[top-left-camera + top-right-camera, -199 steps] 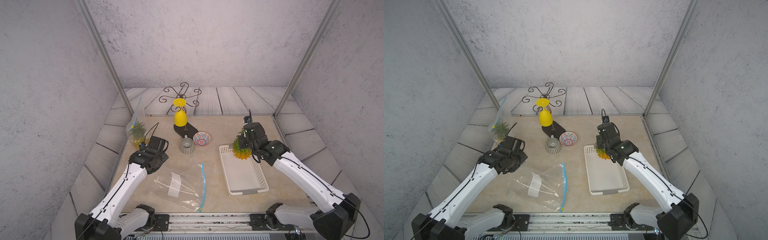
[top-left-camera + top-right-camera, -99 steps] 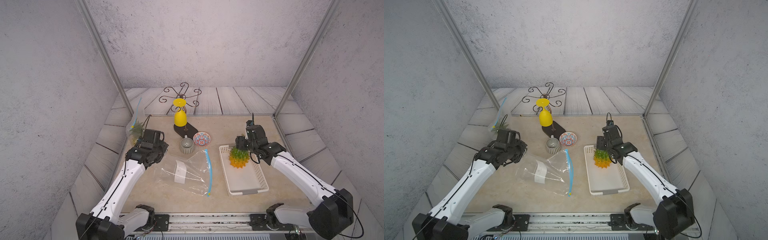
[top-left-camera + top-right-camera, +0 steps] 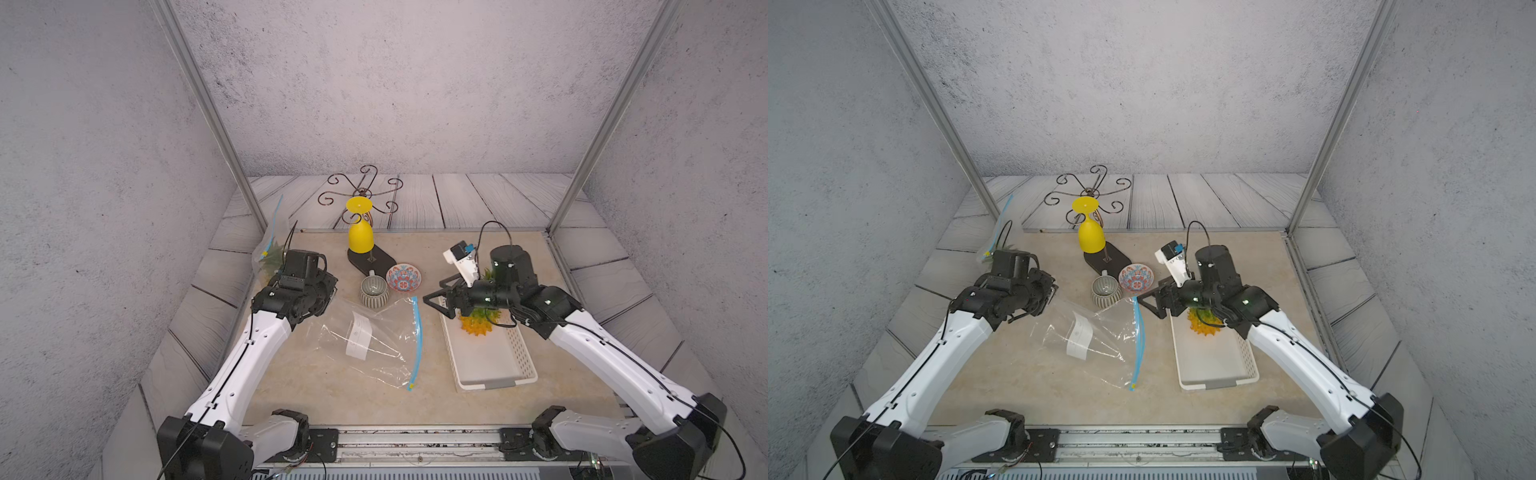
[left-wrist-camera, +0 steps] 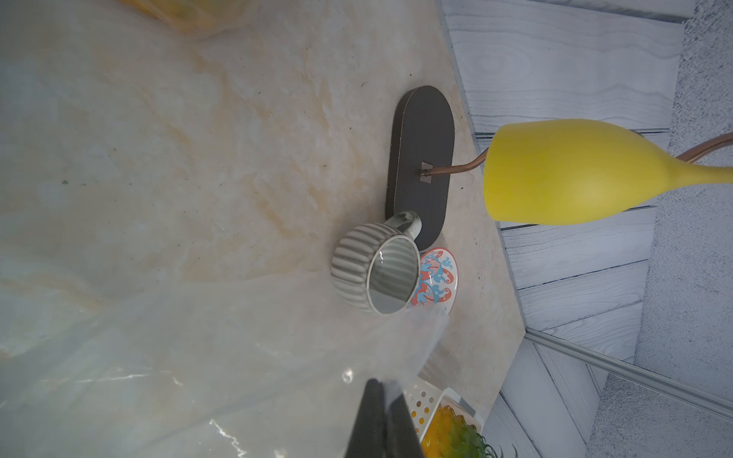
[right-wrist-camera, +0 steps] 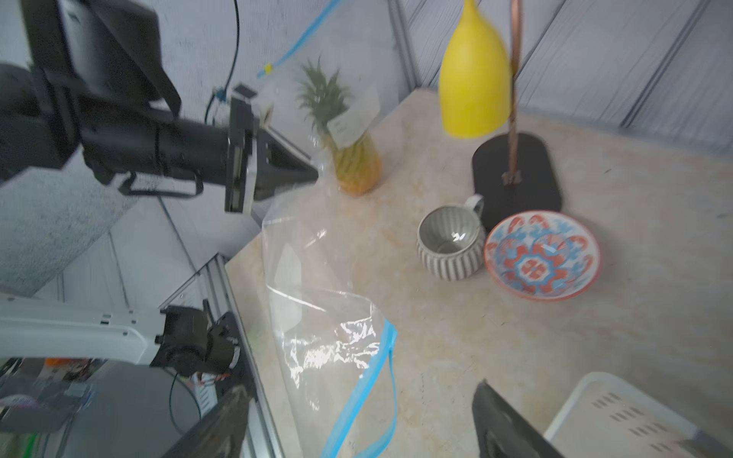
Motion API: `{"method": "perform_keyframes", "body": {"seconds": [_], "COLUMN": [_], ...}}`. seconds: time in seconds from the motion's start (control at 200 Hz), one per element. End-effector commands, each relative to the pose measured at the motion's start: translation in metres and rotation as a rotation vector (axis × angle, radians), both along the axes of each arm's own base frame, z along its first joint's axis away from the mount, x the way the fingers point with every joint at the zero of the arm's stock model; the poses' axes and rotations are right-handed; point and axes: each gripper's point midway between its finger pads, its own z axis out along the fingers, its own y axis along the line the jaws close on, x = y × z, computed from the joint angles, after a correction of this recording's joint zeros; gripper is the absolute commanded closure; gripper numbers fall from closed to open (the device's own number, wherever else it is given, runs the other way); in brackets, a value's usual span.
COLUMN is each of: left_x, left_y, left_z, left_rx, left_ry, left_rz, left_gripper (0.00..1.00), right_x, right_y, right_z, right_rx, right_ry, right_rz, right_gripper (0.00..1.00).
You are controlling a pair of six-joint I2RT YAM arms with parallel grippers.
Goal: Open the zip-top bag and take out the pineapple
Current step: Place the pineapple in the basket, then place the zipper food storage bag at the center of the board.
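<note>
The removal looks done. On the beige marbled desk [image 3: 432, 249], the clear zip-top plastic bag with a blue zip strip [image 3: 374, 332] lies slack, its mouth seemingly parted. It holds nothing, though it bears a white label. The left fingers [image 4: 373, 428] are pressed together on one corner of its film. The white perforated plastic tray [image 3: 488, 361] holds the small yellow-and-green pineapple [image 3: 473, 328] at its far end, just beneath the right wrist, whose fingers are spread wide and grip nothing. The next move likely calls for reaching left with the right arm and closing its fingers on the bag's zip strip. A second clear bag [image 3: 270, 249] in the far left corner holds a second pineapple [image 5: 355, 162]. The grey ribbed mug [image 3: 374, 293] and the red-and-blue patterned bowl [image 3: 404, 277] are empty.
</note>
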Motion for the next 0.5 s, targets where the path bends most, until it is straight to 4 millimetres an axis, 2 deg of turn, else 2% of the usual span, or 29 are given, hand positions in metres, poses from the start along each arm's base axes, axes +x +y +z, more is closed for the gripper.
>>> {"method": "perform_keyframes", "body": {"seconds": [0.0,0.09,0.185,0.25,0.34,0.455,0.495], "left_x": [0.005,0.005,0.004,0.004,0.004,0.004,0.005], "left_y": [0.0,0.0,0.0,0.0,0.0,0.001,0.001], "left_z": [0.013,0.014,0.015,0.016,0.016,0.015,0.016], "left_rx": [-0.015,-0.016,-0.013,-0.012,-0.011,-0.009,-0.009], "left_ry": [-0.031,-0.032,-0.032,-0.033,-0.031,-0.029,-0.032], "left_rz": [0.001,-0.001,-0.002,0.0,-0.001,0.006,0.007], "left_gripper": [1.0,1.0,1.0,1.0,1.0,1.0,1.0], "right_x": [-0.003,0.007,0.014,0.014,0.002,-0.008,-0.009], "right_y": [0.014,0.03,0.04,0.046,0.057,0.063,0.064], "right_z": [-0.018,-0.022,-0.037,-0.041,-0.046,-0.067,-0.071], "right_rx": [-0.008,0.015,0.004,0.024,0.028,-0.02,-0.03], "right_ry": [0.08,0.115,0.187,0.22,0.263,0.333,0.345], "right_rz": [0.077,0.095,0.101,0.117,0.165,0.193,0.198], "right_gripper": [0.13,0.15,0.19,0.24,0.28,0.45,0.56]}}
